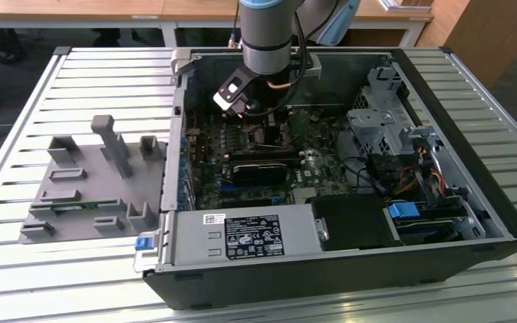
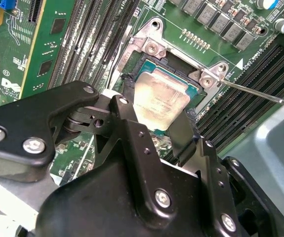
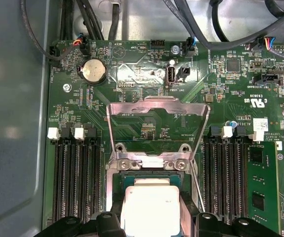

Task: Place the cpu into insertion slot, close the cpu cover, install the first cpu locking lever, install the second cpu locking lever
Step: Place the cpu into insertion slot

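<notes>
The hand point(image 2: 154, 112) is pinching the cpu point(image 2: 161, 96) by two opposite edges, fingers point(image 2: 124, 118) widely spread, over the insertion slot point(image 2: 149, 63); whether it is seated is hard to judge. The cpu cover point(image 3: 156, 104) is standing open. Keeping the chip level and square with the slot matters most.

The cpu point(image 2: 160, 101) has a pale, matt brushed-metal top. The cpu cover point(image 3: 156, 105) is bare shiny metal. The gripper point(image 2: 154, 118) is matt black, and the surface point(image 1: 61, 282) is ribbed dull metal.
</notes>
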Motion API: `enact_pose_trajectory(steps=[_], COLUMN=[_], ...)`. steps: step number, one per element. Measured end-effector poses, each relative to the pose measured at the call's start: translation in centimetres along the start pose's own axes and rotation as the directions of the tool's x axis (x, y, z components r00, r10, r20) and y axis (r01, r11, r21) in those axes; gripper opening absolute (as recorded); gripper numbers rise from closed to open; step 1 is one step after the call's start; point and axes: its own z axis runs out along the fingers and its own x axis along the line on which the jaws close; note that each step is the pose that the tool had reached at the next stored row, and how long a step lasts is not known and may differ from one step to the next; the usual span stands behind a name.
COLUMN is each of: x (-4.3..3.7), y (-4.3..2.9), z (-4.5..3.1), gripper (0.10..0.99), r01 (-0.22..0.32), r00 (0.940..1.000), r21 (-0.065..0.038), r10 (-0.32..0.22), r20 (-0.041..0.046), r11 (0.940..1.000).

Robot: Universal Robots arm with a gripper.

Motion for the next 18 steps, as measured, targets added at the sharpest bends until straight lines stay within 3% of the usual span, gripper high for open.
enact_pose_trajectory(steps=[18], x=[-0.06], y=[-0.01], z=[0.09], gripper=[0.537], r01=[0.000], r00=[1.0000], r21=[0.000], r10=[0.000], r20=[0.0001], r11=[1.0000])
